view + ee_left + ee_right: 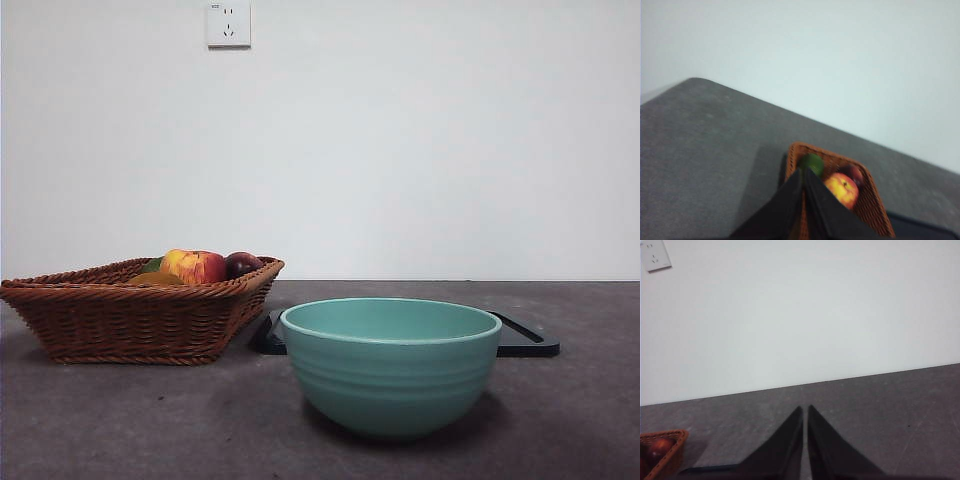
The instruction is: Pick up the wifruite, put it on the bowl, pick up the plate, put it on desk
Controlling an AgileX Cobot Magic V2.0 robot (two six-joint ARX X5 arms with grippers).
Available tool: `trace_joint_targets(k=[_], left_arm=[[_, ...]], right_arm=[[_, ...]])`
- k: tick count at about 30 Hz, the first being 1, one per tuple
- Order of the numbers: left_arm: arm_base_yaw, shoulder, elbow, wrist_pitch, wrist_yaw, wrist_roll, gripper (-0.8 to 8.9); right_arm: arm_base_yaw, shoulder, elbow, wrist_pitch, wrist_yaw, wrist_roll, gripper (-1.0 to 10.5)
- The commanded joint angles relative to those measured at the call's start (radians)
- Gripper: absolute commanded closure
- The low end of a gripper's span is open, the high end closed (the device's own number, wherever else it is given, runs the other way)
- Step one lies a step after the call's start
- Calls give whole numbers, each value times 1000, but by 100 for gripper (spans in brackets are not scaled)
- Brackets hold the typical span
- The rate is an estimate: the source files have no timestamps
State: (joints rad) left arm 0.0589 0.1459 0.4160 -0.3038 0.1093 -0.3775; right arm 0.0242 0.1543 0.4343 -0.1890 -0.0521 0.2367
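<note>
The teal-green bowl [390, 365] stands empty on the desk [120, 420] at front centre. A flat black plate [527, 342] lies behind it. A wicker basket [130, 315] at the left holds a red-and-yellow apple [196, 266], a dark purple fruit [242, 264], a green fruit [152, 265] and a dull orange-brown piece, likely the wifruite [155, 279], low behind the rim. My left gripper [804, 172] is shut and empty, held back short of the basket [867, 205] with the apple [842, 189] in sight. My right gripper [805, 410] is shut and empty above the desk.
A white wall with a socket [228, 24] stands behind the desk. In the right wrist view a basket corner [665, 450] and the black plate's edge [710, 469] show off to one side. No arm shows in the front view.
</note>
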Motion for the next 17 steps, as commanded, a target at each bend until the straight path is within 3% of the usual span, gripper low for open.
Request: trace_joint_targets(k=[1,9,17], left_arm=[[2,68,80,-35,27,78,803],[2,298,283,-177,139,170,804],[-8,514,462,-390,278,276,804]], right_arm=[[-1,64,86,-69,-5,-11,940],[-1,296,348,-325,-127,-91,940],[0,510,558,-567,-307,-171,940]])
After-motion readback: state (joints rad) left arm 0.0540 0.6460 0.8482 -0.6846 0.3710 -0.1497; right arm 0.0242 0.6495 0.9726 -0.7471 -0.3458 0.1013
